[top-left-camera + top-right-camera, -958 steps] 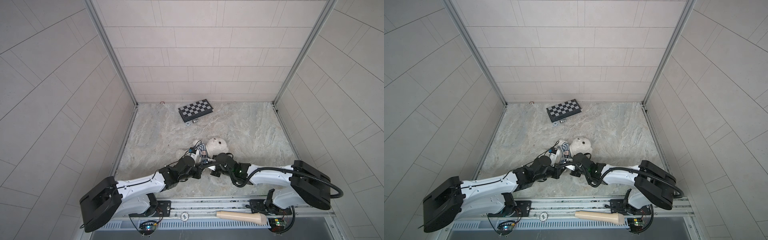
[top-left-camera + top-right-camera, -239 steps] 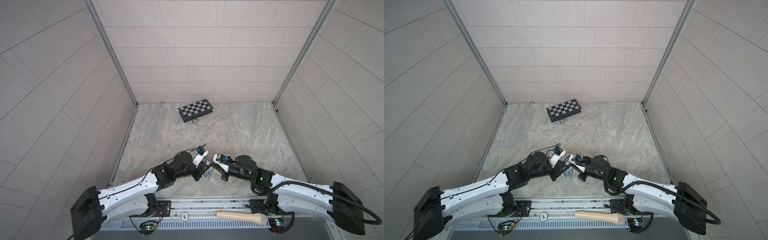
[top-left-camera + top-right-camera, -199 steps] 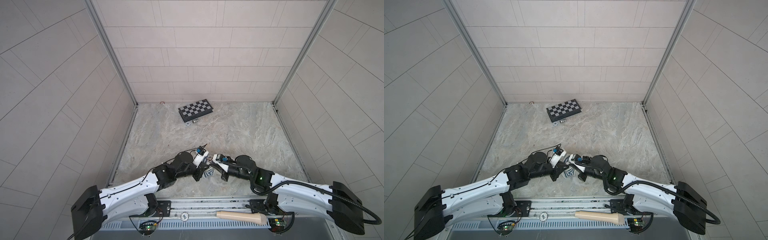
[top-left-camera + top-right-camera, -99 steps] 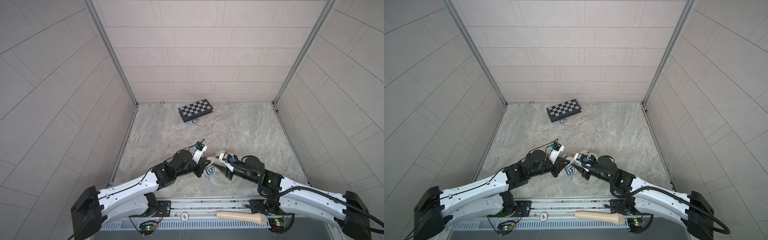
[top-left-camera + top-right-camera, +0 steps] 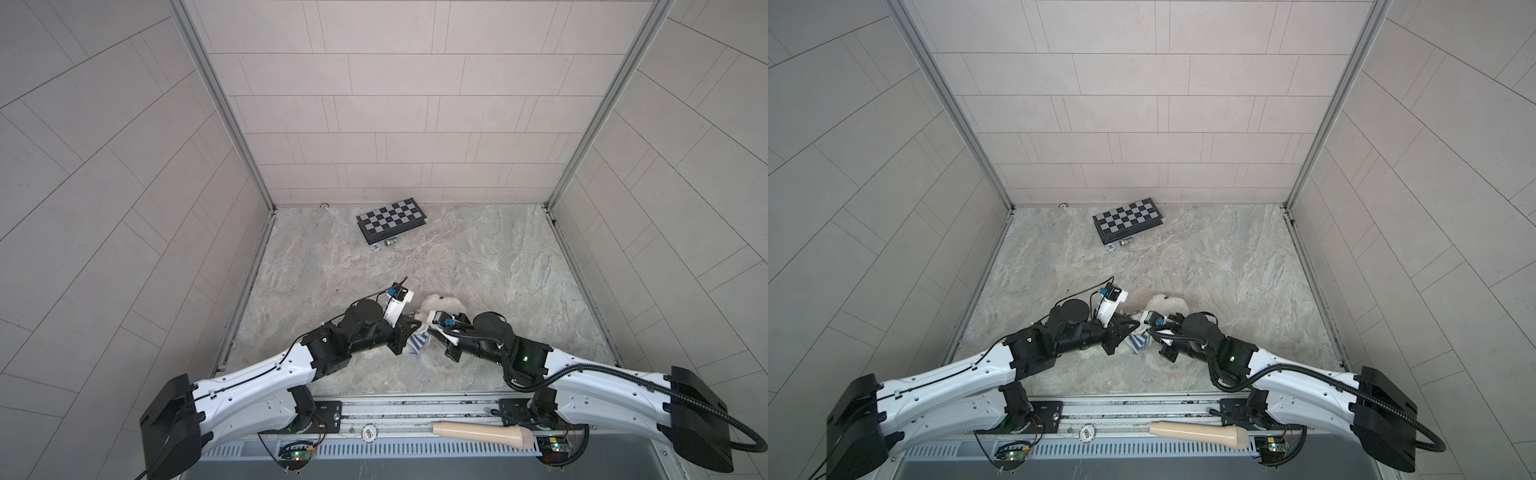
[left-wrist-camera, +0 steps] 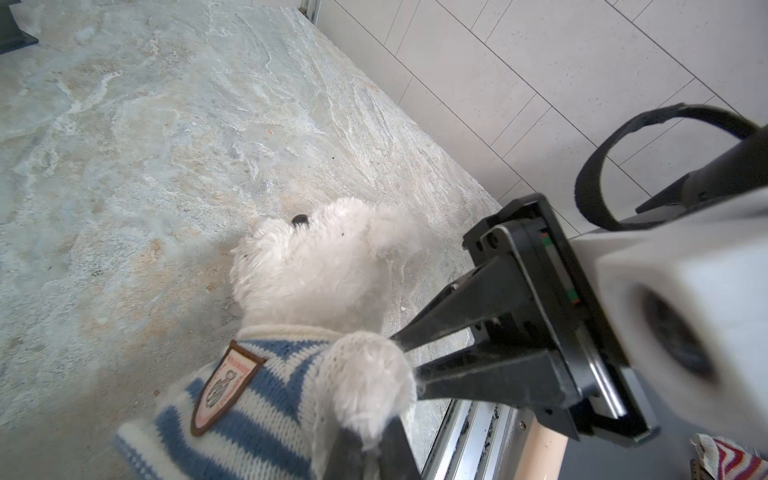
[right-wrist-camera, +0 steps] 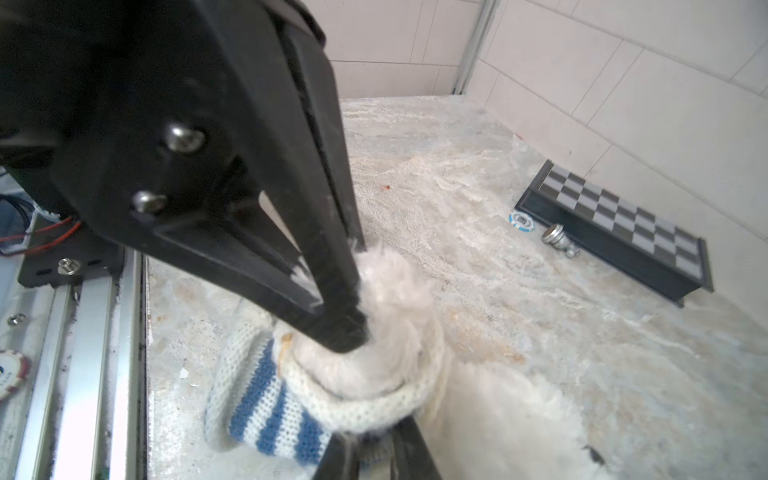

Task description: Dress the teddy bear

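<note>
The teddy bear (image 6: 324, 270) is being held at the near middle of the table (image 5: 498, 266), between the two arms, and is wearing a blue-and-white striped shirt (image 6: 257, 399). The left gripper (image 6: 368, 451) is pinching the furry paw, jaws nearly together. The right gripper (image 7: 353, 328) is at the cuff of the shirt sleeve that the paw is poking out of. A chessboard (image 5: 391, 219) is lying well apart, by the far wall

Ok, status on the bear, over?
Left pincer shut on teddy bear paw, right pincer at shirt cuff. Head through collar, paw out of sleeve. Chessboard far back, out of the way.
</note>
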